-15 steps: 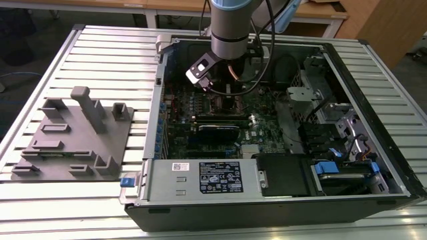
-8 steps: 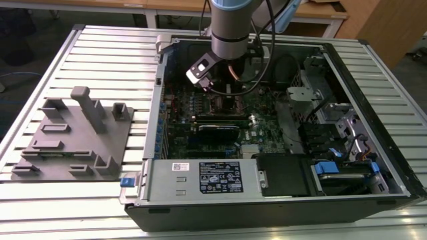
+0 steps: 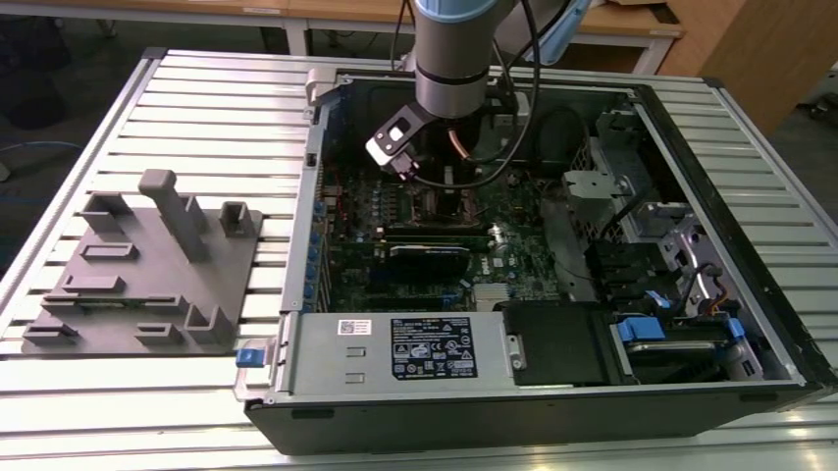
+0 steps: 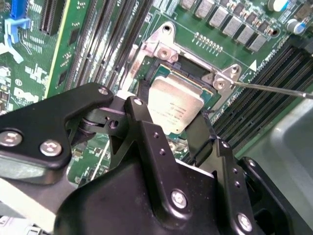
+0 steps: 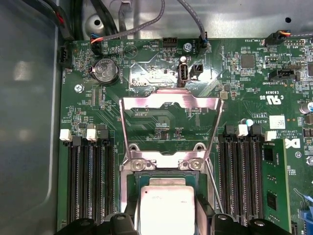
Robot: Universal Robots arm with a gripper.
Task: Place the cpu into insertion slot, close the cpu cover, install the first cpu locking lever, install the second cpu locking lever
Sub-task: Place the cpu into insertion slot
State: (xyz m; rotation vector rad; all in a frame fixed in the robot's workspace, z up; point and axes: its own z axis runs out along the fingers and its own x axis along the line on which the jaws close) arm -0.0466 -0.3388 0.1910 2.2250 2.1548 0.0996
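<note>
The cpu is a silver-topped square chip lying level over the black-rimmed insertion slot. My gripper has its black fingers pressed against two opposite edges of the cpu, directly above the slot. The cpu cover, a silver frame with a large window, is swung back off the slot. A thin locking lever stands free beside the slot, also seen as a wire rod. In the exterior view the gripper hangs over the motherboard.
Long black memory slots flank the socket on both sides. The open computer case walls in the board, with a black card, cables and a drive cage. A grey parts fixture sits at the exterior view's left.
</note>
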